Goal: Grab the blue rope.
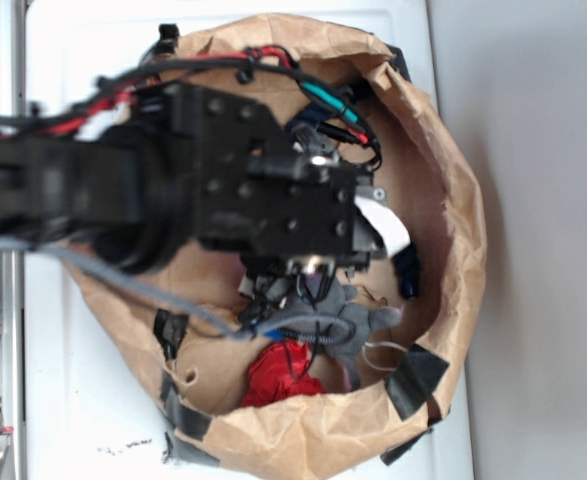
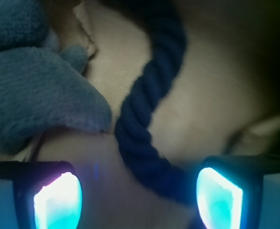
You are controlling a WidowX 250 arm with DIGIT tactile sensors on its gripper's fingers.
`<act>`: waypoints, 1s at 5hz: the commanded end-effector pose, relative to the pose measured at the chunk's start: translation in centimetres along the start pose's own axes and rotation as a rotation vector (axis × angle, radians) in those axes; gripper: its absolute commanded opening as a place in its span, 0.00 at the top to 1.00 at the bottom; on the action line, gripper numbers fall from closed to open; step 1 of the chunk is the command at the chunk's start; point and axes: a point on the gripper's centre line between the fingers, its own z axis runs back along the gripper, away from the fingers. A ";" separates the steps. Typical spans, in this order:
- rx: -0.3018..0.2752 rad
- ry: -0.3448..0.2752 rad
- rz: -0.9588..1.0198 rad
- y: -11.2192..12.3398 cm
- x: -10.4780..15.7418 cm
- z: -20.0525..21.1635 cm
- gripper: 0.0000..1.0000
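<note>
Between the spread fingers of the claw [image 2: 139,198], holding nothing, the blue rope [image 2: 147,114] is lying, running lengthwise away from it, nearer the right finger, beside a grey plush toy [image 2: 39,105].

You see a dark navy rope [image 2: 147,100] with twisted strands, a grey plush toy [image 2: 39,105], glowing cyan finger pads [image 2: 58,200], a brown paper bag [image 1: 453,170], and a red object [image 1: 283,372].

A brown paper enclosure [image 1: 453,190], patched with black tape [image 1: 415,378], was set on a white surface [image 1: 73,400]. A grey plush toy [image 2: 39,90] and a red object [image 1: 281,373] were contained inside.
</note>
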 end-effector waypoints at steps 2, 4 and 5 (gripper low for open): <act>-0.076 -0.099 -0.040 0.5 2.3 -2.2 1.00; -0.076 -0.142 -0.005 1.3 1.6 0.3 1.00; -0.034 -0.193 0.027 1.0 1.3 3.7 1.00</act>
